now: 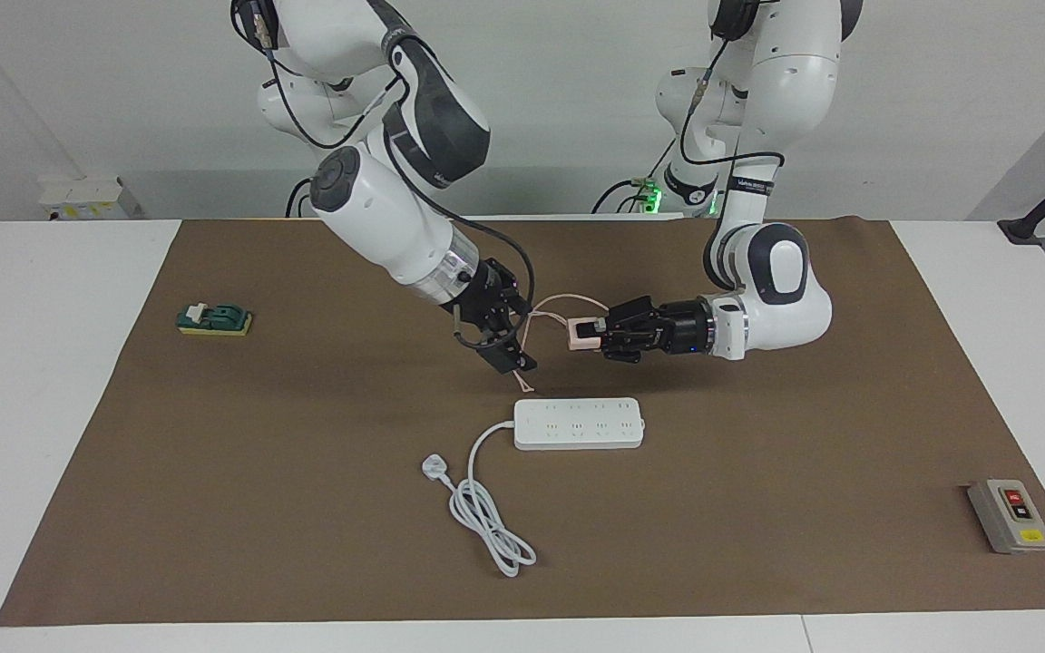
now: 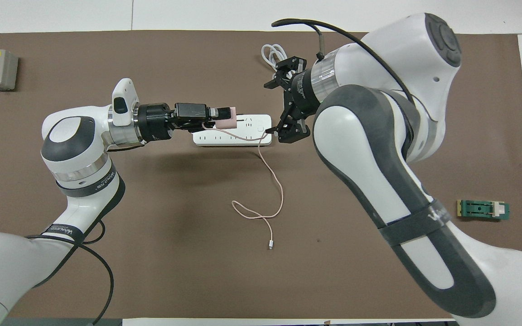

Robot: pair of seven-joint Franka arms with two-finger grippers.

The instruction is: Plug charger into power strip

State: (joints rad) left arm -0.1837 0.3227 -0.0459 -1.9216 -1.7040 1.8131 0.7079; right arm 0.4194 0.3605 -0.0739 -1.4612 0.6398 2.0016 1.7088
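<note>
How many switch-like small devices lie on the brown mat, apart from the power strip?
2. The grey switch box lies at the left arm's end, farther from the robots; the green device lies at the right arm's end, nearer to them. None seems hidden.

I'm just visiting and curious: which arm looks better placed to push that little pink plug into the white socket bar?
The left arm. Its gripper is shut on the charger, held in the air near the power strip. The right gripper is open, holds nothing, and stands apart from the charger.

Two high, opposed tabletop views
</note>
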